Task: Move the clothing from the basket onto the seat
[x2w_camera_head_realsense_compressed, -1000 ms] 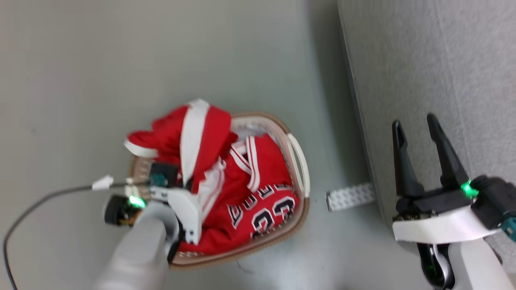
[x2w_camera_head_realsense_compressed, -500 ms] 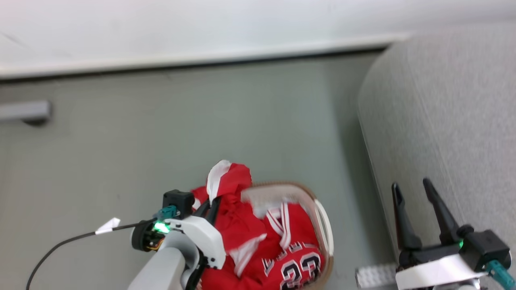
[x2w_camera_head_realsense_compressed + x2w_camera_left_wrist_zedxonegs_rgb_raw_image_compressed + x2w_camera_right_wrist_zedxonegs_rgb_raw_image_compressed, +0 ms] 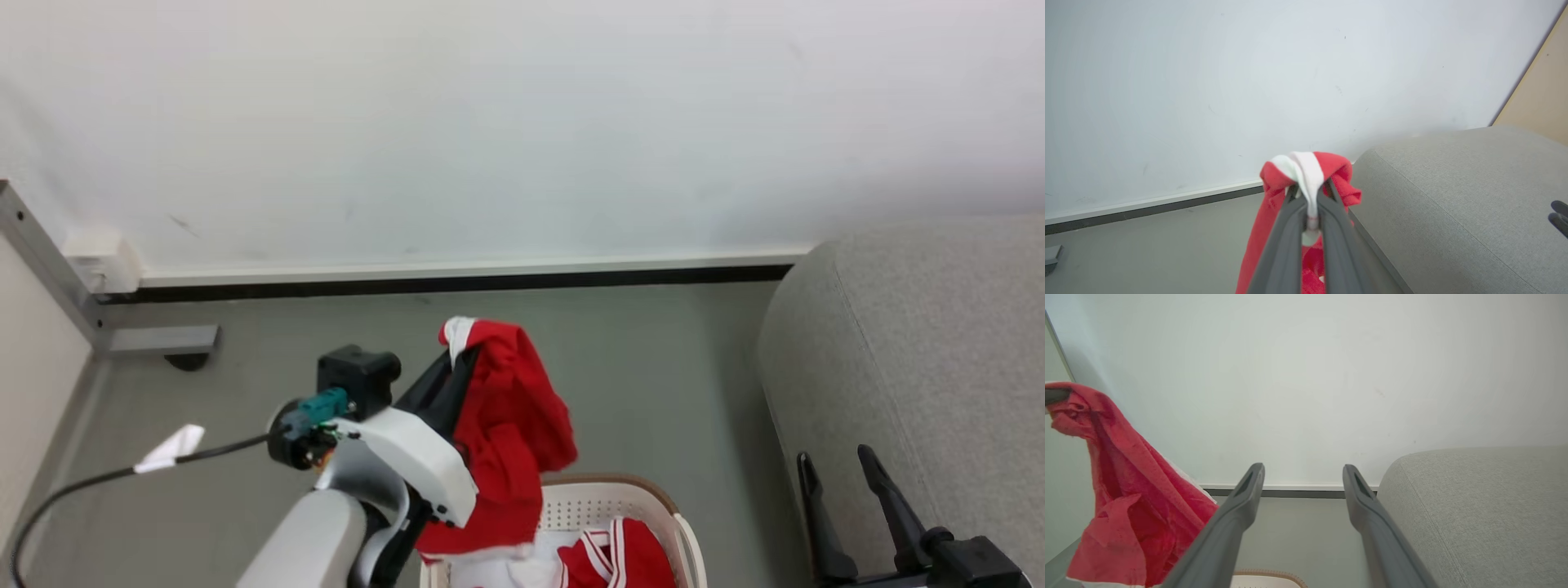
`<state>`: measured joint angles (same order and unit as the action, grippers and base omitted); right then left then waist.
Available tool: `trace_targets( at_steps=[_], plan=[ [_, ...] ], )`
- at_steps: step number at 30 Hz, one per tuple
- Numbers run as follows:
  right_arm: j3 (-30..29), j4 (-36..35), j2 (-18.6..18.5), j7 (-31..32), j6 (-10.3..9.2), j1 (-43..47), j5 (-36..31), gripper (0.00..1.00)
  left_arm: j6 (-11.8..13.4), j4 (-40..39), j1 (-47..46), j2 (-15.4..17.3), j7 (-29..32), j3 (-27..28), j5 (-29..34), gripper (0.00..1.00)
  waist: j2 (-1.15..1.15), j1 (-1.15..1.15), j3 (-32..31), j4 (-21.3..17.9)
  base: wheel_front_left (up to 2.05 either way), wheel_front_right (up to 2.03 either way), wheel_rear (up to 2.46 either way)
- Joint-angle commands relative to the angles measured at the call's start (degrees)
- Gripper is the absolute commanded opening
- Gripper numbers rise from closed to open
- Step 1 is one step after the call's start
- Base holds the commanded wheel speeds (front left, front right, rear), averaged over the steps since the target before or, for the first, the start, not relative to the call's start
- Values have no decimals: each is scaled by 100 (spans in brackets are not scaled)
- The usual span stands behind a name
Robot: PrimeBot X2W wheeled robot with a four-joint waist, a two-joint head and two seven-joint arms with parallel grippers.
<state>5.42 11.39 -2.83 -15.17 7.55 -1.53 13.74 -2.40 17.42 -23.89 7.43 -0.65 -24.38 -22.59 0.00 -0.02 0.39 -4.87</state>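
Observation:
My left gripper [image 3: 457,361] is shut on a red jersey piece with white trim [image 3: 510,437], which hangs from the fingers above the basket. The left wrist view shows the white band of that jersey [image 3: 1306,171] pinched between the closed fingers [image 3: 1290,228]. The cream basket [image 3: 620,506] with a brown rim sits at the bottom middle, with more red clothing [image 3: 620,559] and some white fabric inside. My right gripper [image 3: 833,465] stands open at the lower right, in front of the grey seat [image 3: 922,351]. In the right wrist view its gripper [image 3: 1303,470] holds nothing, and the jersey [image 3: 1118,506] hangs to the left.
A white wall [image 3: 522,122] with a dark skirting strip runs behind the grey floor [image 3: 653,359]. A grey metal leg and foot [image 3: 155,339] stand at the far left. A black cable with a white tag [image 3: 167,445] trails from my left wrist.
The head camera has tilted up, bringing the wall into view. My left gripper has lifted the red jersey piece clear of the basket. The right gripper stays open.

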Motion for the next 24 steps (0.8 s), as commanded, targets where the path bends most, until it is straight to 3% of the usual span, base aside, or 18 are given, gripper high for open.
trace_targets(
  at_steps=[1,4,10,17,24],
  plan=[
    [-1,-3,-13,2,-12,88,-13,100,60,-526,157,144,247,38,-68,0,0,2,-118,89,0,0,0],
    [107,-14,-13,2,-12,81,-65,100,195,-1524,307,365,729,107,-142,0,0,2,-138,96,0,0,0],
    [609,-96,-48,2,-12,-157,-214,100,326,-2462,503,543,1170,83,-169,0,0,2,-118,49,0,0,0],
    [2006,-108,-598,2,-12,-908,-18,100,400,-2925,626,565,1384,-28,-173,0,0,2,-120,10,0,0,0],
    [3435,340,-1069,2,-12,-2120,279,100,357,-3022,589,503,1435,-172,-180,0,0,2,-151,-15,0,0,0]
  ],
)
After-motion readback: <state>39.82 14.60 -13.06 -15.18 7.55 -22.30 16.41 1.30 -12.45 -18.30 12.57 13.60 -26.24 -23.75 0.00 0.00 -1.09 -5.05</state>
